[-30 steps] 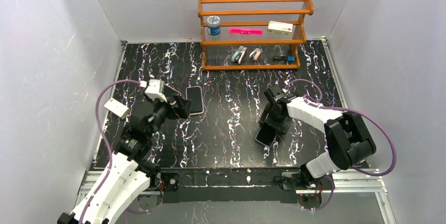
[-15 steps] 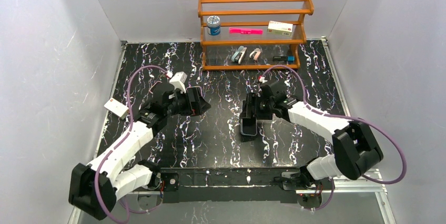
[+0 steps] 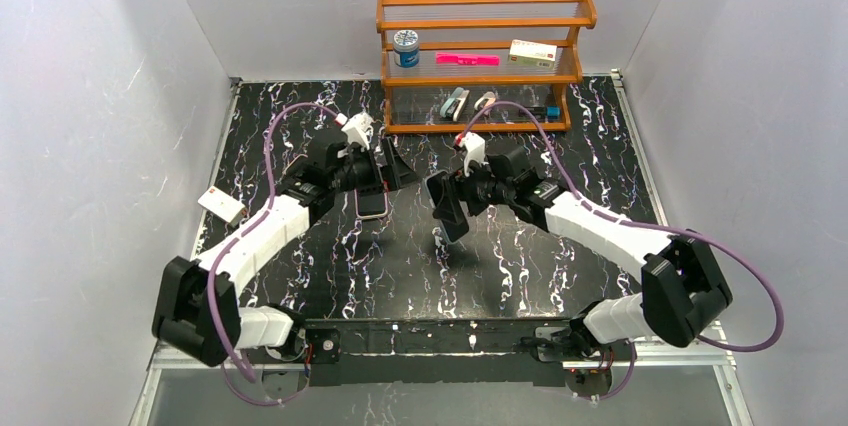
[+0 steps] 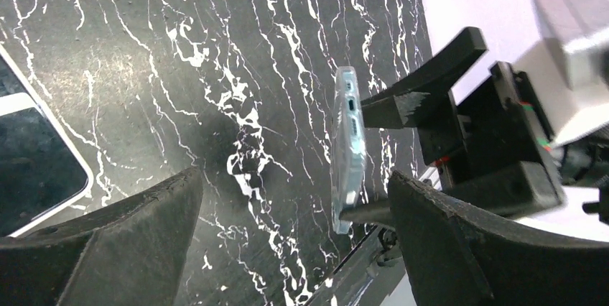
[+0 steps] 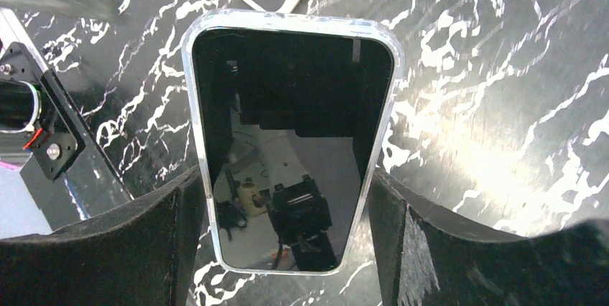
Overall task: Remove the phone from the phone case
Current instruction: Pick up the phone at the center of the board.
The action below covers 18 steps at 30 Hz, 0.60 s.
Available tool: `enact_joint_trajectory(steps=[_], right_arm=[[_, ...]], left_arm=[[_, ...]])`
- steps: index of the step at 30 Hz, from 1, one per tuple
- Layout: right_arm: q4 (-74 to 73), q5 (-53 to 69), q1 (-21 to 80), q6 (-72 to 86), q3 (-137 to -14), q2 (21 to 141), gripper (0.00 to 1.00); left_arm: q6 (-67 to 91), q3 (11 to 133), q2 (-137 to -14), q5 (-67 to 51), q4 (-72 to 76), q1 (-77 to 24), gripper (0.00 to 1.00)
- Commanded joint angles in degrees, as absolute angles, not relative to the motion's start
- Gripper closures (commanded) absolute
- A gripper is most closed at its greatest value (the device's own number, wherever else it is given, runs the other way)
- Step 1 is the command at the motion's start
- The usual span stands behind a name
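The phone in its clear case is clamped by its long edges between my right gripper's fingers, dark screen toward that camera. In the top view my right gripper holds the cased phone upright above the table's middle. In the left wrist view the cased phone shows edge-on, with the right gripper's black fingers on it. My left gripper is open and empty, facing the cased phone with a gap between them. In the top view it sits just left of the phone.
A second dark phone-like slab with a pale rim lies flat on the black marbled table under my left arm; it also shows in the left wrist view. A wooden rack with small items stands at the back. A white tag lies at the left.
My right gripper has lifted the cased phone off the table and carried it left and farther back. My left gripper has swung right toward it, past the slab on the table.
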<state>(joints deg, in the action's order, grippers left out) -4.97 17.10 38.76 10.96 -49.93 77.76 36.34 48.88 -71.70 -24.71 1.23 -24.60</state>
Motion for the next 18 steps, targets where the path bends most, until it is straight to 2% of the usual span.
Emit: enact_joint_trajectory(steps=[1,6,10,14,18], right_arm=[[3.2,19.4,39.2,5.5,-55.3,79.6,0.99],[4.4,20.0,39.2,4.2,-59.8,83.6,0.99],[4.6,20.5,39.2,4.1,-63.9,86.2,0.99],[4.6,21.7,39.3,4.4,-65.6,88.0,0.99],[5.9,22.7,39.5,5.4,-64.9,88.6,0.99]], left_arm=[[38.9,52.5,-76.2,-27.5,4.7,-25.2,0.02],[39.1,55.7,-82.6,-29.8,7.2,-27.0,0.02],[37.5,55.9,-84.8,-30.1,8.1,-27.7,0.06],[36.4,52.5,-84.2,-29.0,11.7,-28.1,0.16],[36.6,48.1,-81.8,-26.9,17.4,-28.1,0.33]])
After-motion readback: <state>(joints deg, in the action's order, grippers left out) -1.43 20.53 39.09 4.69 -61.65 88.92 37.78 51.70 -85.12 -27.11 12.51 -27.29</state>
